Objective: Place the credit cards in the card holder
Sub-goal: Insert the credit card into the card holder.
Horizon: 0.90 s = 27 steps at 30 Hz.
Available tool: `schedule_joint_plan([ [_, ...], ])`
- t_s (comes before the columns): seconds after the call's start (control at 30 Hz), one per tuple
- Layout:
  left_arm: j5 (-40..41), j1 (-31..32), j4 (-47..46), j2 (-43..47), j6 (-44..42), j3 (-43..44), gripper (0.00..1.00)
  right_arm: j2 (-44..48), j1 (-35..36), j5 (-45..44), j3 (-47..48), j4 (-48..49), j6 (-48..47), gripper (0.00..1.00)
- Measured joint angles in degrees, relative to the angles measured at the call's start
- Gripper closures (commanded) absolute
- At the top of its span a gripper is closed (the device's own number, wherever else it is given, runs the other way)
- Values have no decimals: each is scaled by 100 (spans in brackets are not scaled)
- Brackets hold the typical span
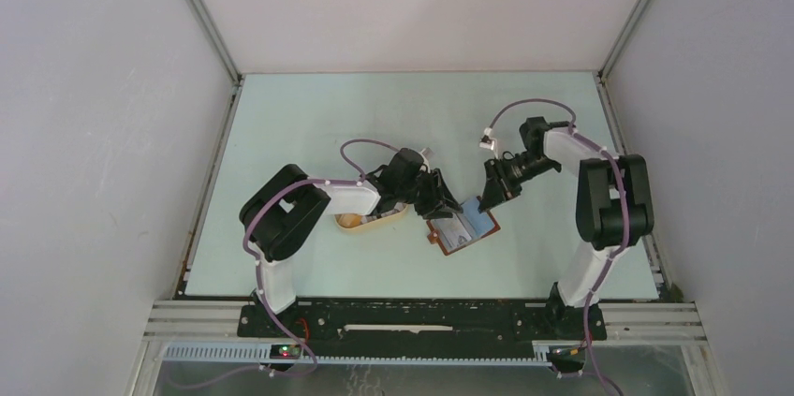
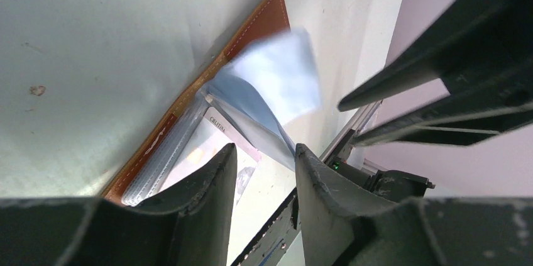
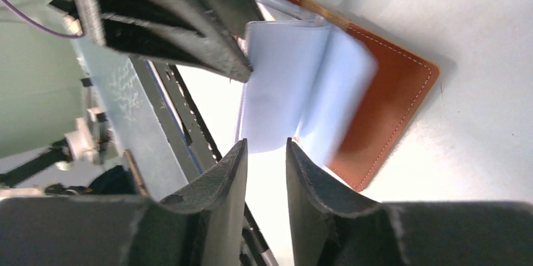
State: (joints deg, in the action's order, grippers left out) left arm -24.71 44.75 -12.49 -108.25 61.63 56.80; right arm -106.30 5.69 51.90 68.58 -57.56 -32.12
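Black fingers of the left gripper (image 2: 265, 153) fill the bottom of its wrist view. They stand apart with nothing clamped between them, and the tip of one of the clear plastic sleeves (image 2: 276, 77) just reaches the inner side of one finger. Across from it, the right gripper (image 3: 266, 148) also shows a narrow open gap with bare table behind it, poised just off the sleeves' free edge.

Between the two, the card holder (image 1: 462, 230) lies open and flat on the pale green table (image 1: 309, 134), just right of the oval cream tray (image 1: 372, 227). One whitish credit card (image 2: 212, 143) sits inside a pocket. Something tan lies in the tray, probably another card, but it is too small to be sure.

A card should be light, stiff and slick, so it is best pinched across its short width near one end, leaving the leading edge free. The sleeves look thin and floppy and fan upward, so one likely needs pinning near the spine while a card enters its mouth. The leather cover is light and may skid if pushed.

Both grippers crowd close over the holder, leaving little room between them. Open table lies behind and to the right, and the table's near edge is close by on the arms' side.
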Motion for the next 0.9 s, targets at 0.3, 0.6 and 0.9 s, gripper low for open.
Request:
schedule_joint_plan([
  [0.3, -4, 0, 0, 0, 0, 0, 57, 1093, 439, -350, -610, 48, -767, 43],
  [0.6, -13, 0, 0, 0, 0, 0, 56, 1043, 881, -944, -667, 326, -761, 41],
  [0.9, -15, 0, 0, 0, -2, 0, 56, 852, 905, -1276, -669, 490, -636, 42],
])
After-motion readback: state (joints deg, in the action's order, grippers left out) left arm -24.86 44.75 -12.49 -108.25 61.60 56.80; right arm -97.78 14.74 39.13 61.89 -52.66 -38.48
